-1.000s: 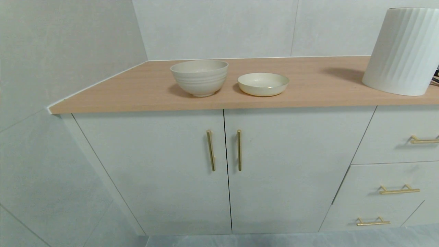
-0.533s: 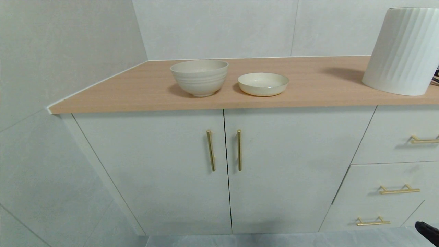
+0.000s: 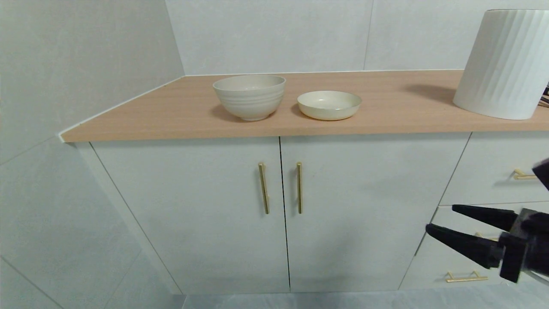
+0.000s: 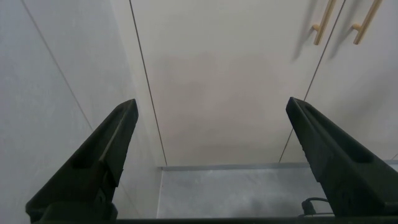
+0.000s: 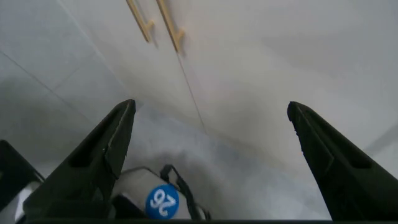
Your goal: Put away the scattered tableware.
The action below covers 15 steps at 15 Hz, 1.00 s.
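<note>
Wood countertop (image 3: 171, 116) carries both task pieces. Placing everything off the door seam (image 3: 284, 214) of the cabinet below it.

- Far left of seam, low by the floor: left gripper (image 4: 211, 109), fingers spread wide, empty, facing the left door.
- Up-left of seam, on the countertop: deep ribbed bowl (image 3: 249, 96), upright.
- Flanking the seam: left handle (image 3: 263, 188) and right handle (image 3: 299, 187), brass, long axis vertical. Both doors are shut.
- Up-right of seam, on the countertop: shallow dish (image 3: 329, 104), just beside the bowl, not touching.
- Well right of seam, about level with the handles' lower ends, in front of the drawers (image 3: 493, 171): right gripper (image 3: 440, 217), fingers apart, nothing between them, tips aimed toward the seam.
- Far right, up top: white ribbed cylinder (image 3: 506, 64). Not part of the job as far as I can tell.

Key relation: the dish lies up and left of the right gripper, the bowl beyond it, further left. Judging by height, the right arm looks nearer both.

My read: nothing is stowed yet and the doors need opening first. The right handle is the nearest target, left of the right gripper and slightly up. Its fingers look stacked one over the other, parallel to the handle axis, so the wrist likely needs a roll before closing on it. Risk: clipping the door face on approach.
</note>
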Available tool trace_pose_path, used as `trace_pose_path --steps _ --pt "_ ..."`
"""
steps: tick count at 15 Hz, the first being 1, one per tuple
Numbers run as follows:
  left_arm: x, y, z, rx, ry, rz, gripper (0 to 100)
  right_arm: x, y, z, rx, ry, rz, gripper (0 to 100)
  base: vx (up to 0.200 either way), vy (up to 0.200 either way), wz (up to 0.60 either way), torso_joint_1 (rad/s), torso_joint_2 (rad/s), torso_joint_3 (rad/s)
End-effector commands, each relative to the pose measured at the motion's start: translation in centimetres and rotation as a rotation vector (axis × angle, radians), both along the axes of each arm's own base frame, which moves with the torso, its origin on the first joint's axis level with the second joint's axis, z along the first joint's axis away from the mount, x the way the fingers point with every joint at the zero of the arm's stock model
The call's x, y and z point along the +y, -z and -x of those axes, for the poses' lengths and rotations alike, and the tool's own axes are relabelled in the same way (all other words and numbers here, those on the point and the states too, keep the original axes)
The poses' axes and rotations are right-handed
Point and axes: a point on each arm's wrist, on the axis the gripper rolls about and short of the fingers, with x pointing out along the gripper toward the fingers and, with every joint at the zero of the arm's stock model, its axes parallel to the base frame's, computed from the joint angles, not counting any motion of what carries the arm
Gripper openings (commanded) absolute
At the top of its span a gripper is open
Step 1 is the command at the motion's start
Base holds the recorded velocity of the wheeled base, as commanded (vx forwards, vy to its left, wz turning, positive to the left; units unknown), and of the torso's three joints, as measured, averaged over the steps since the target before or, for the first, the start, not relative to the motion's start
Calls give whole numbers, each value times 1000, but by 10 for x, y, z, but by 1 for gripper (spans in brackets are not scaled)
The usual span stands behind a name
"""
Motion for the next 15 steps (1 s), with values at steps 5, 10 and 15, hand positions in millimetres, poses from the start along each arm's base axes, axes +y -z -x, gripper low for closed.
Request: trace_pose_path --steps 5,10,15 --pt "0 0 0 0 0 0 100 73 -2 -86 45 -132 21 100 0 0 0 0 0 0" --pt "0 0 0 0 0 0 100 122 5 -120 93 -200 -22 100 0 0 0 0 0 0" --pt "0 0 0 0 0 0 100 143 23 -135 146 -203 -100 100 0 0 0 0 0 0"
